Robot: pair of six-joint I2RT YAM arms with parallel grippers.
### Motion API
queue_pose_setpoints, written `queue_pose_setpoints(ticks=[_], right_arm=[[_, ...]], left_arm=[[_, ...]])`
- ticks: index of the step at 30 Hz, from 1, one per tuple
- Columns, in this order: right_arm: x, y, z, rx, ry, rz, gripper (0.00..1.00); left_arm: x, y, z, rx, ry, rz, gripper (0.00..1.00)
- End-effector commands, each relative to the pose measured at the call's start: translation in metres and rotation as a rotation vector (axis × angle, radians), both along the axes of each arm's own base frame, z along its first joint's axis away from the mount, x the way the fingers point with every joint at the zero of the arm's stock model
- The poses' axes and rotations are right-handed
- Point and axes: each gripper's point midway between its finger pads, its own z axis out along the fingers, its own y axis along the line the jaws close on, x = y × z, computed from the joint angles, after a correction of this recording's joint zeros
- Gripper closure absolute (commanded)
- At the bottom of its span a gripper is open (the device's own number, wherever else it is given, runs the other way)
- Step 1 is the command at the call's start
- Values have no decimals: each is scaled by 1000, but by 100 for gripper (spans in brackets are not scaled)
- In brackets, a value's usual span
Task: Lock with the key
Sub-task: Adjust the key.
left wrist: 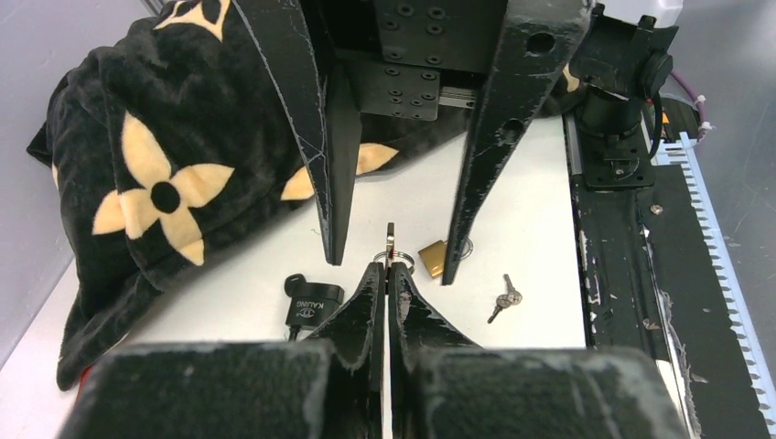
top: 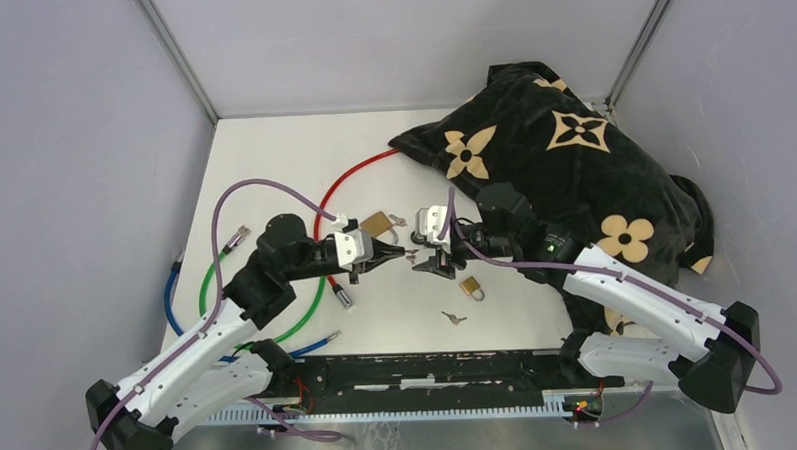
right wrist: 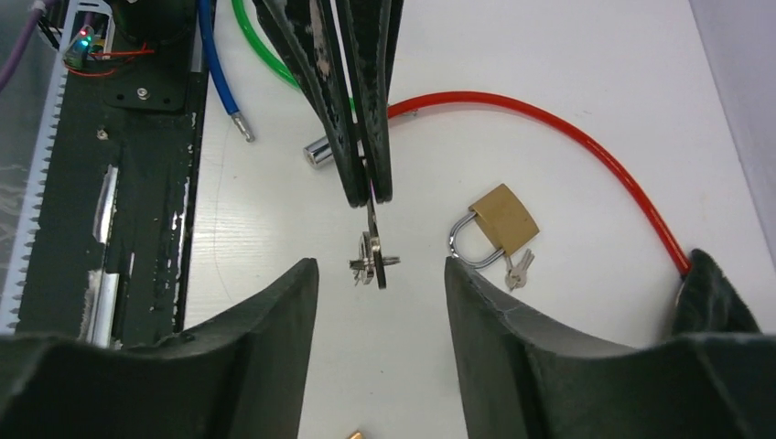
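Key [right wrist: 370, 219], thin and seen edge-on, was hard to make out. Its held end was hidden between the tips of the left gripper [left wrist: 388, 279], which was clamped on it above the worktop [top: 272, 159]. A ring hung blurred from its free end. The right gripper [right wrist: 380, 267] had its jaws apart, one finger on either side of the key, neither touching. Just beyond the key, a small brass padlock [left wrist: 435, 258] was partly covered by one finger. A black piece [left wrist: 314, 305] beside the key read "KALING".
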Motion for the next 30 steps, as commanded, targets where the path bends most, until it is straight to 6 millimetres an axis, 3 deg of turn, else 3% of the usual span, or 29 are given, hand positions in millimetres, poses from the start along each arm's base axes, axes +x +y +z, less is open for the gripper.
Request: queue_pose_setpoints(ticks=[1, 7, 10, 13, 16, 19, 25, 30], right_arm=[[4, -6, 14, 76, -37, -20, 38], [-8, -13, 29, 246, 24, 17, 29], [-21, -18, 48, 409, 74, 87, 8], [-29, -23, 63, 528, 135, 115, 7], [-35, -24, 83, 643, 181, 133, 11], [-33, -24, 95, 721, 238, 118, 21], [-26, -21, 91, 754, 286, 79, 39], [-27, -12, 89, 748, 307, 92, 46]], left_arm=[[-1, 0, 18, -44, -60, -4, 98], [0, -1, 33, -133, 49, 37, 98], [-3, -2, 42, -212, 143, 48, 98], [-8, 0, 52, -295, 205, 45, 98], [-10, 1, 63, -362, 228, 38, 98], [-12, 1, 65, -390, 253, 35, 98], [-12, 1, 67, -414, 274, 35, 98], [-12, 1, 68, -420, 277, 37, 98]])
